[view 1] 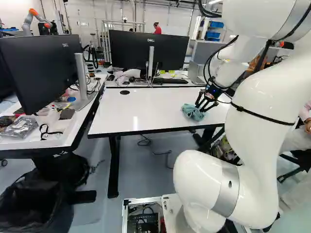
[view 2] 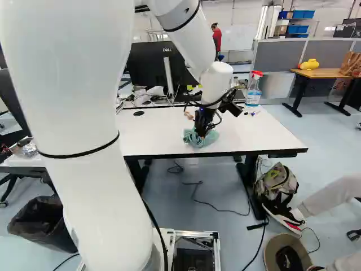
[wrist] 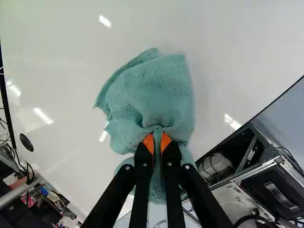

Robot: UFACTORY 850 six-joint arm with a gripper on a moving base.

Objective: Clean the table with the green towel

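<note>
On my left base view I make out a maker's name in small pale letters on the dark back of the near monitor (view 1: 41, 73) at the left — and the same name on the back of the farther monitor (view 1: 129, 51). My right base view shows that farther one's lettering again. The spray bottle (view 2: 253, 90) there bears a label — its print is too small for me to read.
</note>
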